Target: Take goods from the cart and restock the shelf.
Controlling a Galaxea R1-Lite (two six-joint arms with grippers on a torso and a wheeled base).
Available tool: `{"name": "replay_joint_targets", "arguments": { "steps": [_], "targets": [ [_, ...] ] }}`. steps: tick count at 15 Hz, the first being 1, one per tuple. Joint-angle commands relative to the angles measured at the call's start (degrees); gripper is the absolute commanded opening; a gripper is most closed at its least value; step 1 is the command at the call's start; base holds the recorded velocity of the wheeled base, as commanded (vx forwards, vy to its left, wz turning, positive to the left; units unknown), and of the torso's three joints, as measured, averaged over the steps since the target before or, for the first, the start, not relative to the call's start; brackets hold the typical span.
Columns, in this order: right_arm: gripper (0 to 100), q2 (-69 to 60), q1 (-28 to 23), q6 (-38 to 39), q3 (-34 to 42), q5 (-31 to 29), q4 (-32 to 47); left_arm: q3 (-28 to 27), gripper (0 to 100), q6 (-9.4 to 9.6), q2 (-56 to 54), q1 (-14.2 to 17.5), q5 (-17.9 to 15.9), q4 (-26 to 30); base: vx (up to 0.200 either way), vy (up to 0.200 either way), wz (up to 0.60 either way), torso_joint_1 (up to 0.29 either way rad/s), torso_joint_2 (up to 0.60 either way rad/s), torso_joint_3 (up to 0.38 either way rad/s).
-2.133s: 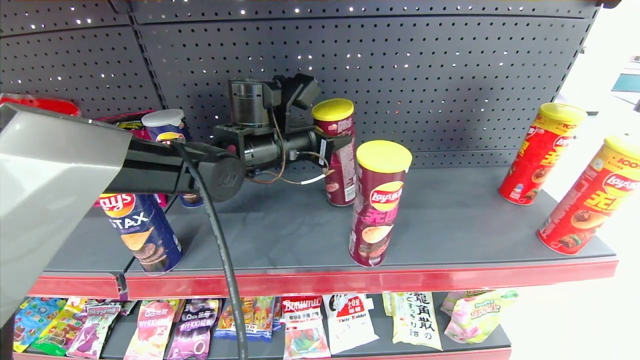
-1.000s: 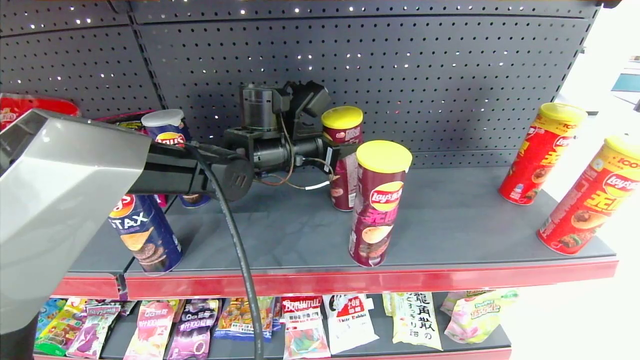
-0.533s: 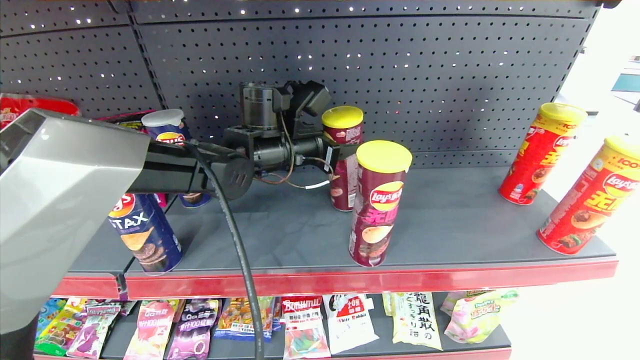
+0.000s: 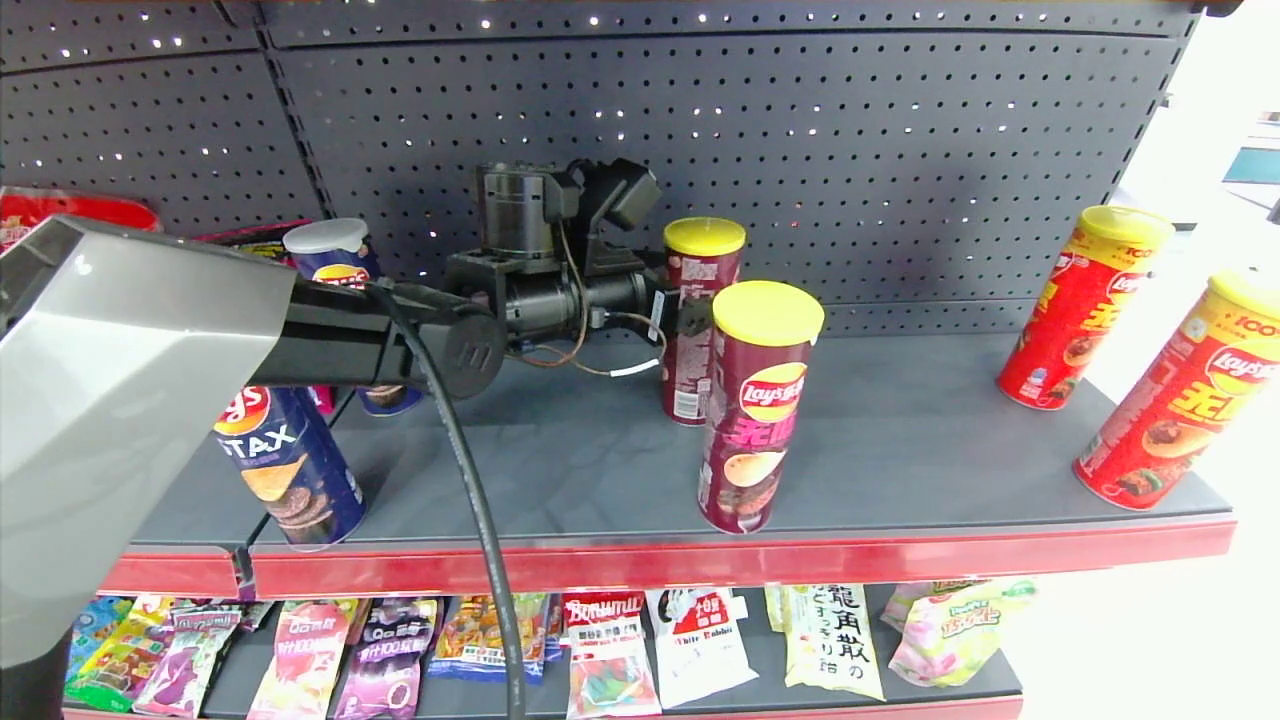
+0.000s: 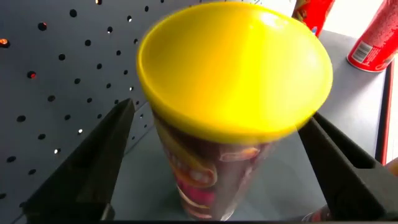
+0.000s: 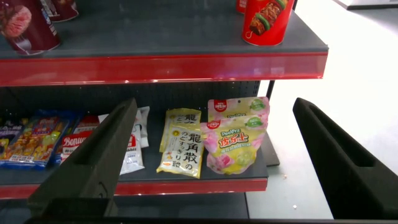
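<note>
Maroon can [image 4: 682, 385] upright on the shelf [image 4: 900, 440].
It has a yellow lid and stands at the back near the pegboard [image 4: 900, 150], just behind a matching can [image 4: 760, 400], between my left gripper's [image 5: 219, 115] spread fingers, with a gap either side.

The right gripper [image 6: 214, 118] is facing the shelf [image 6: 161, 67] with fingers [image 6: 93, 162] spread wide; a red can [image 6: 267, 22] is standing at its red edge, and snack bags [image 6: 214, 142] are lying below, apparently overlapping.

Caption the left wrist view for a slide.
Open left gripper straddling a yellow-lidded can upright on the shelf, pegboard behind.
</note>
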Motion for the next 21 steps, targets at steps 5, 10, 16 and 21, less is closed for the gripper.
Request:
{"name": "replay_joint_targets", "arguments": {
  "steps": [5, 10, 16, 21],
  "targets": [
    [100, 0.1, 0.0, 0.0, 0.0, 0.0, 0.0, 6.3, 100, 0.17, -5.0, 0.5, 0.3, 1.4, 0.000, 0.000, 0.00, 0.000, 0.00, 0.000],
    [100, 0.1, 0.0, 0.0, -0.1, 0.0, 0.0, 18.6, 100, 0.17, -13.2, 1.0, 0.4, 1.3, 0.000, 0.000, 0.00, 0.000, 0.00, 0.000],
    [100, 0.1, 0.0, 0.0, 0.0, 0.0, 0.0, 29.5, 100, 0.26, -22.5, 1.0, 0.5, 1.3, 0.000, 0.000, 0.00, 0.000, 0.00, 0.000],
    [100, 0.1, 0.0, 0.0, 0.0, 0.0, 0.0, 40.9, 100, 0.34, -35.4, 0.7, 0.5, 1.6, 0.000, 0.000, 0.00, 0.000, 0.00, 0.000]
  ]
}}
